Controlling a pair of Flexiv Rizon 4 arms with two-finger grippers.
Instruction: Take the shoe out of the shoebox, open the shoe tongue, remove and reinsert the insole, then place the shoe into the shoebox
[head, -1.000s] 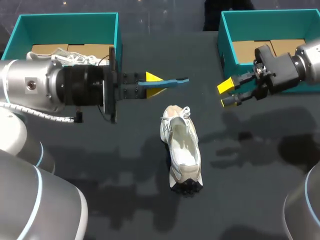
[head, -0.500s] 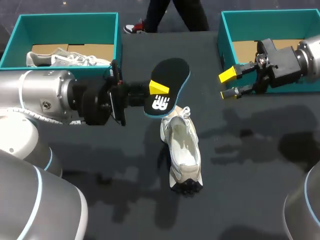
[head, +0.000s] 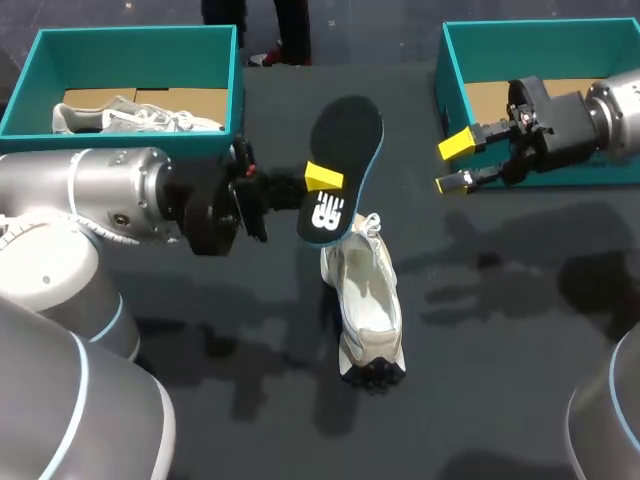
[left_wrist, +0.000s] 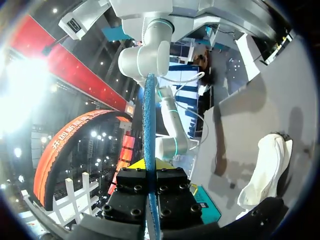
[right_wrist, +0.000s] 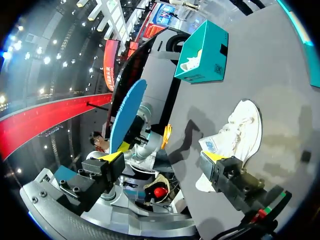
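Observation:
A white shoe (head: 362, 300) lies on the dark table, its opening facing up. Just above its lace end hangs the black insole (head: 342, 160) with a blue edge and a white logo, pinched near its lower end by my left gripper (head: 322, 180). From the left wrist the insole (left_wrist: 148, 140) shows edge-on, rising from between the shut fingers (left_wrist: 145, 164), with the shoe (left_wrist: 265, 167) off to one side below. My right gripper (head: 452, 165) hovers open and empty in front of the right shoebox (head: 455, 85). Its wrist view looks across at the insole (right_wrist: 127, 115) and the shoe (right_wrist: 235, 132).
A second teal shoebox (head: 235, 60) at the back left holds another pale shoe (head: 130, 118); it also shows in the right wrist view as the far teal box (right_wrist: 202, 50). The right shoebox has a cardboard floor (head: 490, 100). Bare table lies in front of the shoe.
My left wrist has turned, swinging the insole from edge-on and level to broad face up, tilted over the shoe's lace end. The right gripper has shifted slightly back toward its box, still open.

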